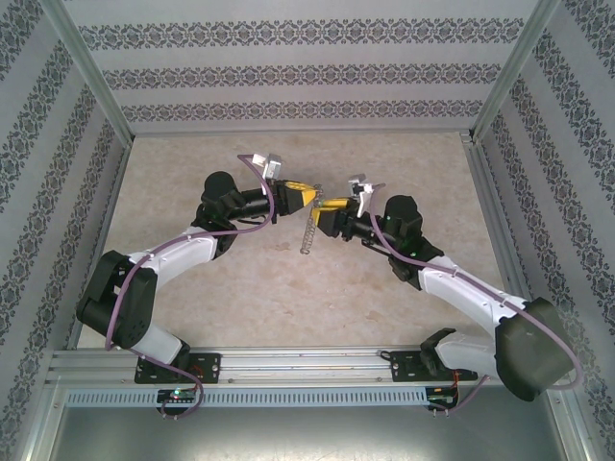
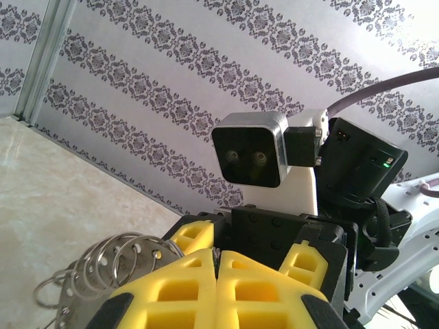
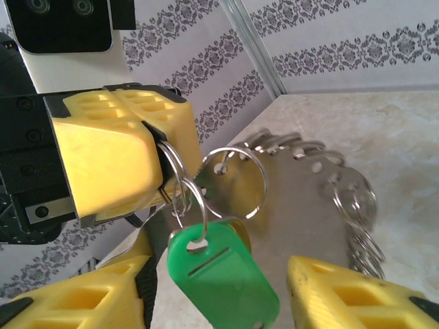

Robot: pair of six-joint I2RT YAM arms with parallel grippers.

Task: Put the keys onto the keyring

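The keyring [image 3: 309,205] is a round grey metal plate with holes and several split rings along its rim. It hangs above the table between the two arms [image 1: 307,235]. My left gripper [image 1: 300,197] is shut on a split ring at the plate's edge, its yellow fingers [image 3: 116,157] pressed together. The key's green plastic head [image 3: 219,264] dangles from a small ring right beside those fingers. My right gripper [image 3: 218,284] is open, one yellow finger on each side of the green head, touching neither side. The left wrist view has the shut left gripper [image 2: 218,264] and the keyring [image 2: 103,274] to its left.
A beige marble-patterned table [image 1: 288,298] lies below both arms. Patterned walls and aluminium posts [image 1: 91,67] close in the back and sides. The right arm's wrist camera [image 2: 250,149] faces the left gripper at close range.
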